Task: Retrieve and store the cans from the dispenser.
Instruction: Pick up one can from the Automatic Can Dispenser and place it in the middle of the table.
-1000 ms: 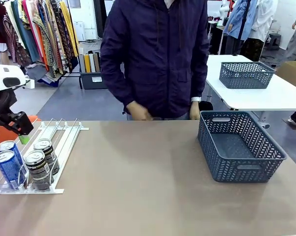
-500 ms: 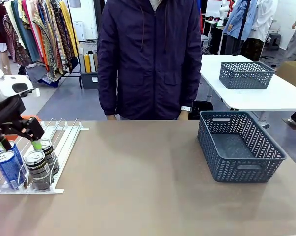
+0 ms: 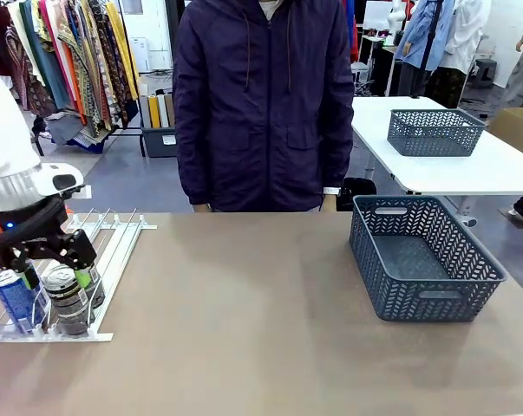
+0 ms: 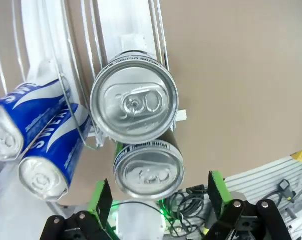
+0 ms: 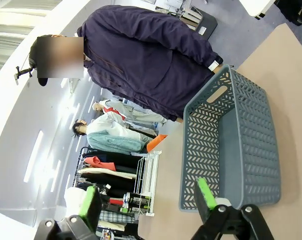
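- I count four cans (image 4: 133, 102). They all stand in the dispenser (image 3: 118, 238), at its low near end, on the robot's left side of the table (image 3: 244, 329).
- Two are blue cans (image 4: 45, 150) with white print. Two are dark cans (image 4: 148, 172) with a white printed band under the rim. Each pair stands one behind the other, and the pairs are side by side.
- Every can is a slim tall cylinder with a shiny silver top and a pull tab.
- There is one dispenser. It is a flat rack of long parallel rails, thin and shiny, over white plastic strips, and it slopes down toward the robot.
- The left gripper (image 3: 57, 276) hangs low over the dark cans. Its two fingers are spread wide, and the green pads (image 4: 100, 197) stand on both sides of the nearer dark can. I see a gap at each pad, so it holds nothing.
- The right gripper (image 5: 148, 200) is up in the air with its fingers also spread wide, and nothing is between them.
- One grey-blue basket (image 3: 426, 260) sits on the robot's right side of the table, well apart from the dispenser. It is rectangular, with plastic walls cut in a herringbone mesh and a slot handle at each short end.
- A second basket (image 3: 434, 132) of the same kind sits on a white table farther back.
- One person (image 3: 261, 104) in a dark smooth jacket stands at the far edge.
- The table top is brown, matte and flat.
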Controlling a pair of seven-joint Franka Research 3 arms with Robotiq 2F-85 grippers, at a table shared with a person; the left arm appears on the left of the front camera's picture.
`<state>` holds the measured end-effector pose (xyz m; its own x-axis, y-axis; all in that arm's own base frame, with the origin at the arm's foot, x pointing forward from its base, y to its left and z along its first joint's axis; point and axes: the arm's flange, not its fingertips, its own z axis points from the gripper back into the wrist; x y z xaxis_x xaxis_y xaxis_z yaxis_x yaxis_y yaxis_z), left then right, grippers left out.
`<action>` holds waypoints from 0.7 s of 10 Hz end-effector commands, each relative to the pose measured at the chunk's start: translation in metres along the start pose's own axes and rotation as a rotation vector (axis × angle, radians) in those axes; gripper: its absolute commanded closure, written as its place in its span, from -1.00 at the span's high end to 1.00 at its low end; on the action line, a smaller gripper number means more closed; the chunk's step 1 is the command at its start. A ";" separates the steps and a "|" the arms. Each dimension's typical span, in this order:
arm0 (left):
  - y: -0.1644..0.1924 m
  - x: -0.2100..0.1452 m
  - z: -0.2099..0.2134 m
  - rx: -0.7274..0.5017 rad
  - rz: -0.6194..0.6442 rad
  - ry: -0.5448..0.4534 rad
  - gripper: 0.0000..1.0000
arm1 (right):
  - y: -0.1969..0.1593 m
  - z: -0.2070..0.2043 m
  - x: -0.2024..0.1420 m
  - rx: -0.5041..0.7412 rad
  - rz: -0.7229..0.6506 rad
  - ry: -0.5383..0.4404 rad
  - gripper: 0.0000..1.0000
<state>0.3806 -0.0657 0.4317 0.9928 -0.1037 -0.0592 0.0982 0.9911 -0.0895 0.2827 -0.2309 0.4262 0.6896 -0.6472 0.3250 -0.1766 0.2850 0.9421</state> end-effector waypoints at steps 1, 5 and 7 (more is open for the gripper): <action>-0.004 0.009 -0.003 -0.004 0.015 0.012 1.00 | 0.004 0.001 0.002 0.016 -0.012 -0.008 1.00; -0.004 0.015 -0.010 0.005 0.039 0.021 1.00 | 0.004 0.001 0.002 0.016 -0.012 -0.008 1.00; -0.004 0.018 -0.011 0.005 0.047 0.022 1.00 | 0.004 0.001 0.002 0.016 -0.012 -0.008 1.00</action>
<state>0.3932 -0.0681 0.4190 0.9920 -0.0883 -0.0905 0.0802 0.9927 -0.0902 0.2826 -0.2308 0.4262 0.6900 -0.6468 0.3249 -0.1772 0.2843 0.9422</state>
